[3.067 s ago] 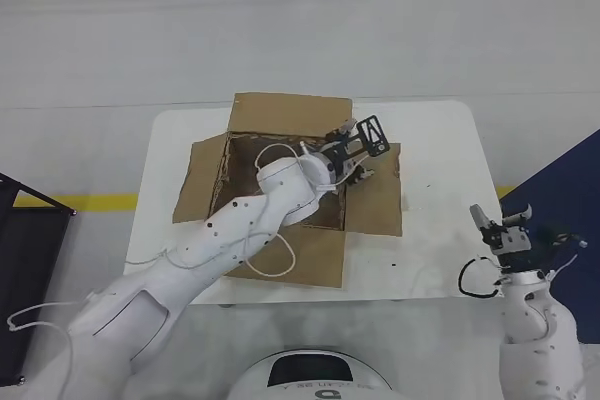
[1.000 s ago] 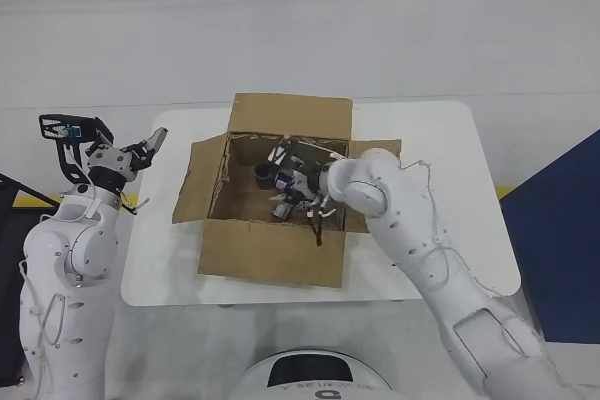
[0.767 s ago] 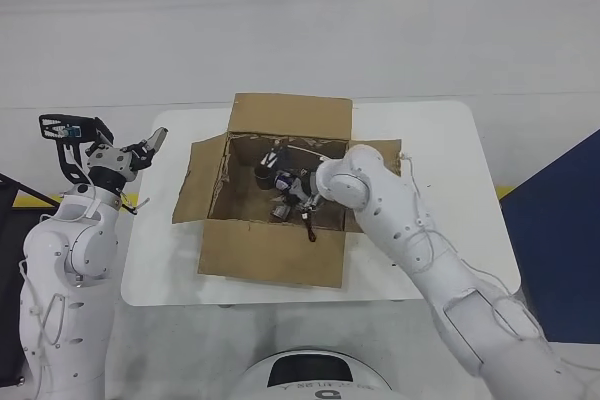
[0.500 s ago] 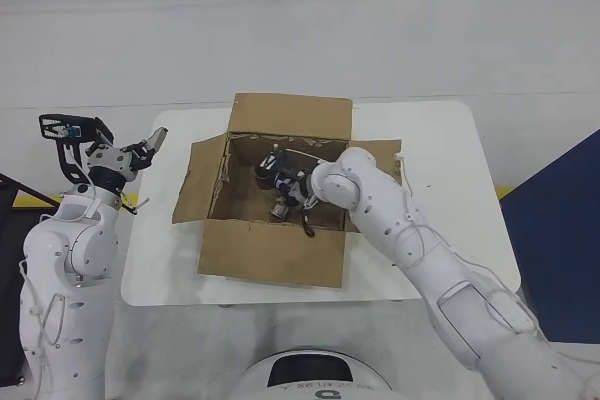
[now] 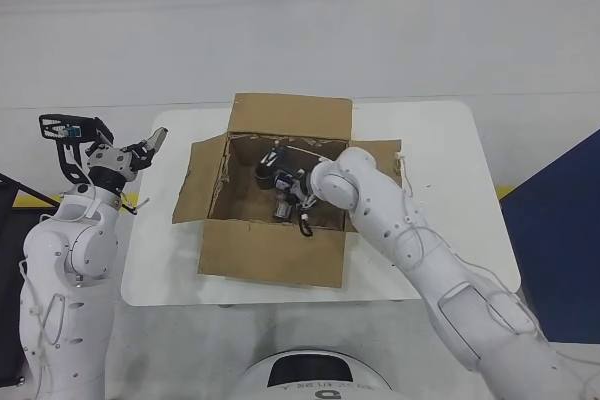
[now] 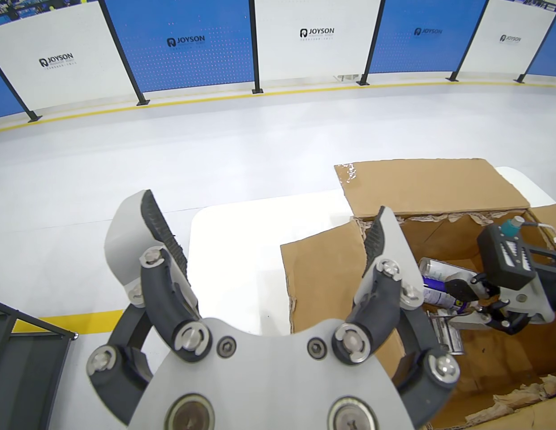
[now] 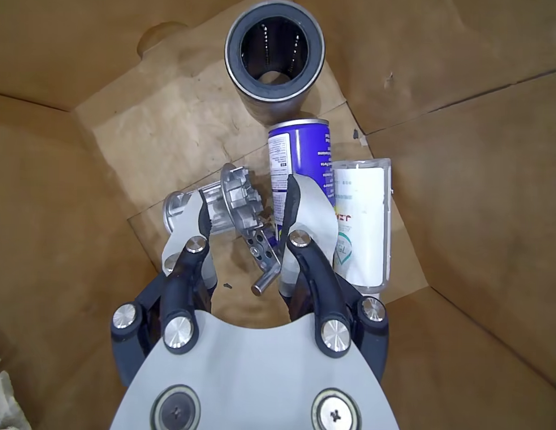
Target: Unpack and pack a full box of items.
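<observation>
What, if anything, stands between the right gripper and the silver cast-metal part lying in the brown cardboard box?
Nothing visible does. The right gripper is partly open and closing, its fingers straddling the silver cast-metal part on the floor of the brown cardboard box. The blue spray can lies close beside one finger, not between.

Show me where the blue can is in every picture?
Top view: the blue can lies inside the cardboard box, near its middle.
Left wrist view: the can lies inside the same box, past its near flap.
Right wrist view: it lies on the box floor, beside the white-labelled bottle.
Shared landmark: the cardboard box.
</observation>
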